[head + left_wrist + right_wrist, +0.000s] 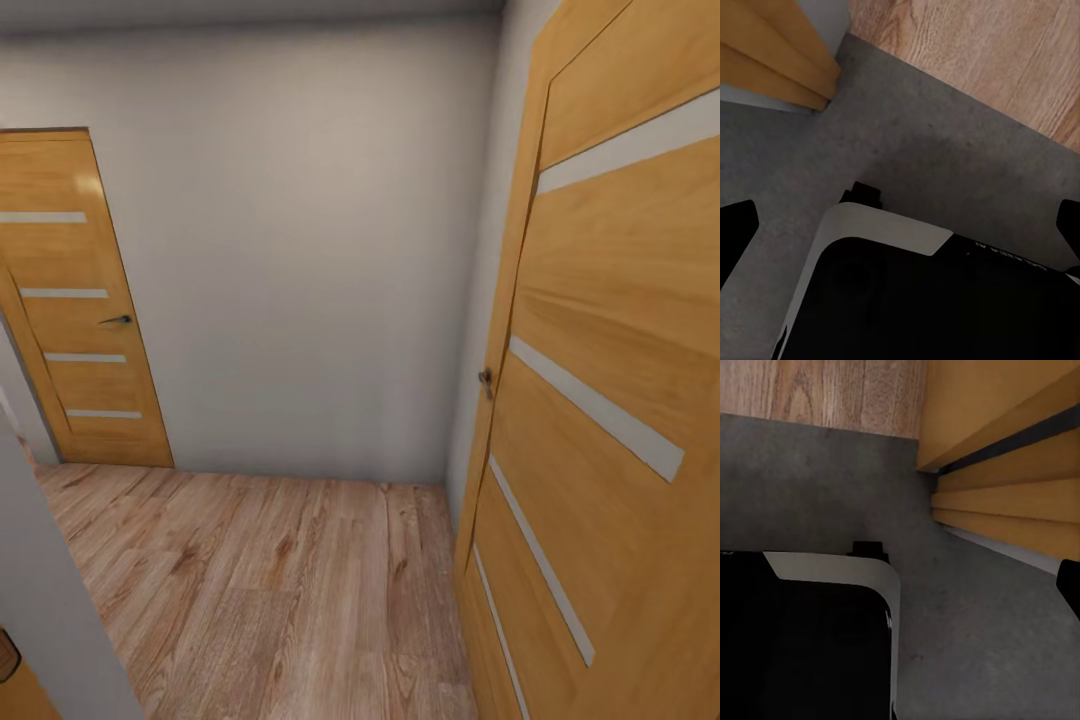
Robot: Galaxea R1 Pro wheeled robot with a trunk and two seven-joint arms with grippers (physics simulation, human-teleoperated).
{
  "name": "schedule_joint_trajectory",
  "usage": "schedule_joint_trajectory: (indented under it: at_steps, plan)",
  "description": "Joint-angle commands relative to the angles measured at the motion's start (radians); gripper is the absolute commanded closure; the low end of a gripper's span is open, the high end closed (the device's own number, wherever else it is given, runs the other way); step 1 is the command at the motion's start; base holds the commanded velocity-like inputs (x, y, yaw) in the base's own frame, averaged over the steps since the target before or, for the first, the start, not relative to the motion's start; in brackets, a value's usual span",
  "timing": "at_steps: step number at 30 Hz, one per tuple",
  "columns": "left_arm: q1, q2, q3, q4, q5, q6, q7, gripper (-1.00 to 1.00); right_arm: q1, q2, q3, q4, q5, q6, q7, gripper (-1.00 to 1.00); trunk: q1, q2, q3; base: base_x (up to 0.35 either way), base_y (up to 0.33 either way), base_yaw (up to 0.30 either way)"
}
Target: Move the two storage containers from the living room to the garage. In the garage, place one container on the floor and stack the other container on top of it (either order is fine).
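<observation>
Wood-plank flooring [270,590], light and grainy, runs across a small hallway up to a plain off-white wall [300,270] straight ahead. A honey-coloured wooden door [75,310] with four pale horizontal strips and a dark lever handle [118,320] stands closed in the left part of that wall. Close on the right, a second door of the same kind [610,400] stands open and fills that side of the head view, its small metal handle [486,381] near its edge, so the passage between it and a grey wall corner [50,600] at the lower left is narrow.

Both wrist views look down on dark grey mottled concrete floor [930,157], which meets the planks along a straight line. On that grey floor sits the robot's base [915,292], black with a white rim at its corner. The wooden door frame [1012,457] steps down beside the base in the right wrist view, and another frame edge [772,60] shows in the left wrist view.

The left gripper [900,225] shows as two dark fingertips [735,225] set wide apart with nothing between them. Of the right gripper one dark fingertip [1069,581] shows at the picture's edge, so I cannot tell how its jaws stand.

No storage container appears in these views, so where they are cannot be told.
</observation>
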Motion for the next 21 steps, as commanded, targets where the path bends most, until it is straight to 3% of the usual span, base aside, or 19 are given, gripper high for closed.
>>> schedule_joint_trajectory:
  at_steps: [1,7,21]
  plan:
    - [-0.001,0.0,-0.002,0.0,0.005,-0.001,0.0,-1.0,-0.001,0.0,0.009,0.003,-0.008,-0.005,-0.001,-1.0,0.0,-0.001,-0.001,0.0,0.0,0.0]
    - [-0.001,0.001,-0.002,0.001,0.005,-0.001,0.0,-1.0,-0.001,0.001,0.009,0.003,-0.008,-0.006,-0.001,-1.0,0.0,-0.001,-0.001,0.066,0.0,0.0]
    - [-0.001,0.004,-0.002,0.001,0.005,0.0,0.0,-1.0,-0.001,0.001,0.009,0.003,-0.008,-0.006,-0.001,-1.0,0.0,-0.001,-0.001,0.303,0.0,0.0]
